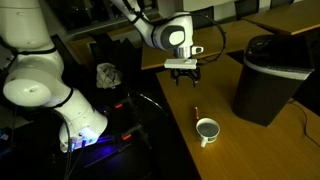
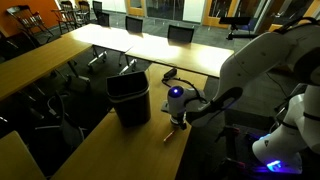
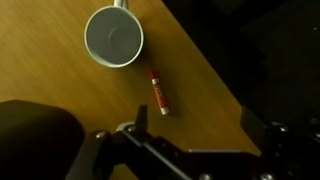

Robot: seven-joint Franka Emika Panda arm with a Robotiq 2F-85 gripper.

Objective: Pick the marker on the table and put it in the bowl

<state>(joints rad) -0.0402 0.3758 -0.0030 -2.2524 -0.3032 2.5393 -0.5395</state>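
Note:
The marker (image 3: 157, 90), a thin reddish stick with a white tip, lies on the brown wooden table (image 3: 60, 90) just beside the small white bowl (image 3: 114, 38). The bowl is upright and empty, with a dark inside. In an exterior view the marker (image 1: 197, 110) lies between the bowl (image 1: 207, 129) and my gripper (image 1: 183, 77), near the table's dark edge. My gripper (image 3: 195, 118) is open and empty. It hangs above the table, short of the marker and apart from it. It also shows in an exterior view (image 2: 178, 117), where the bowl is hard to make out.
A big black bin (image 1: 268, 75) stands on the table beyond the bowl, and it also shows in an exterior view (image 2: 130, 98). The table's dark edge (image 3: 215, 80) runs close to the marker, with a drop beyond. The robot's white base (image 1: 83, 132) stands beside the table.

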